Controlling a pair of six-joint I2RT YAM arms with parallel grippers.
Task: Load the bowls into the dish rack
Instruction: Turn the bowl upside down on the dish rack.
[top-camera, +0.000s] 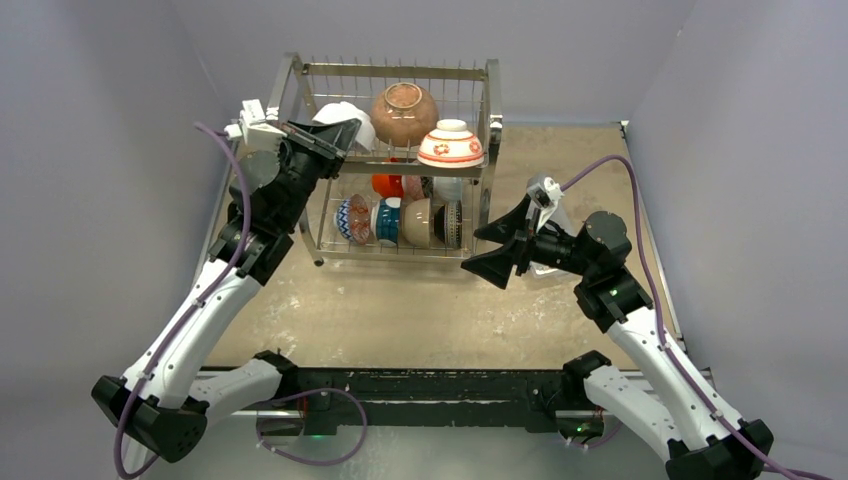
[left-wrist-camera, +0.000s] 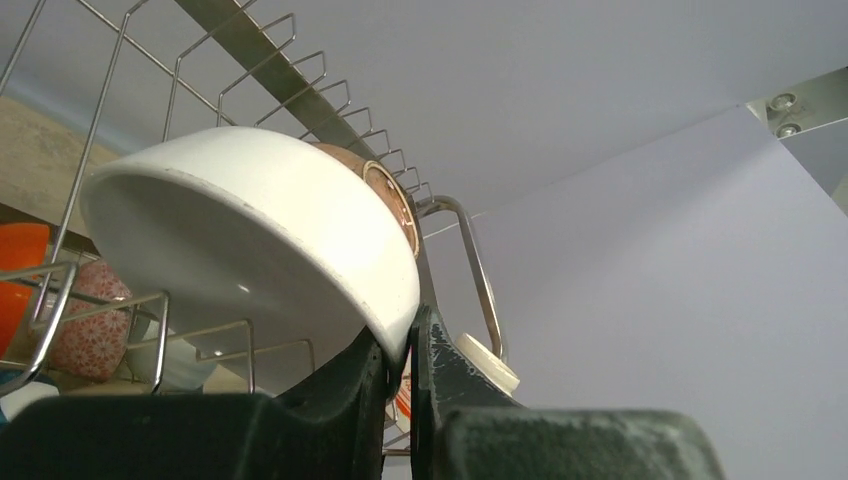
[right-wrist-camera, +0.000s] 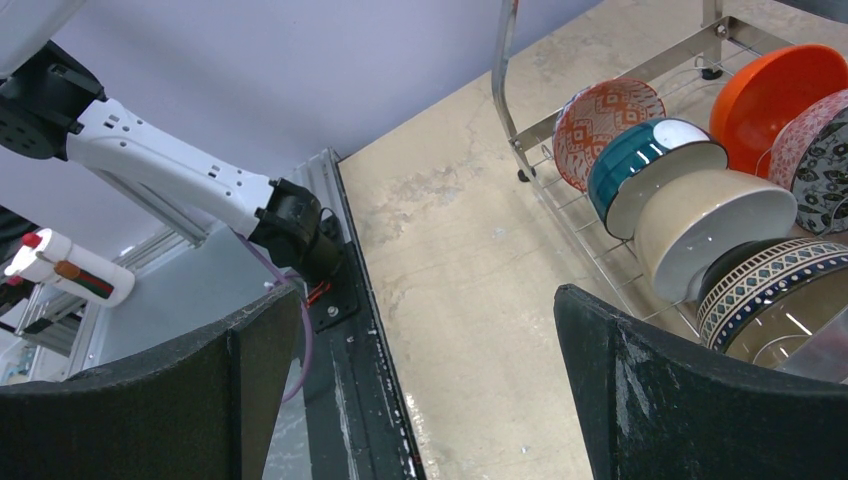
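Note:
The steel wire dish rack (top-camera: 492, 110) stands at the back of the table. My left gripper (top-camera: 345, 135) is shut on the rim of a white bowl (top-camera: 347, 115), held tilted at the left end of the upper shelf. In the left wrist view the fingers pinch that white bowl (left-wrist-camera: 250, 230) at its lower rim, against the rack wires (left-wrist-camera: 250, 50). A brown bowl (top-camera: 404, 112) and a red-and-white floral bowl (top-camera: 450, 145) sit on the upper tier. Several bowls stand on edge on the lower tier (top-camera: 400, 222). My right gripper (top-camera: 480, 250) hangs open and empty, right of the rack.
The right wrist view shows the lower row: a red patterned bowl (right-wrist-camera: 607, 115), a teal one (right-wrist-camera: 650, 160), a tan one (right-wrist-camera: 715, 230), an orange one (right-wrist-camera: 775, 90). Bare tan tabletop (top-camera: 400, 310) lies before the rack. A black rail (top-camera: 420, 385) runs along the near edge.

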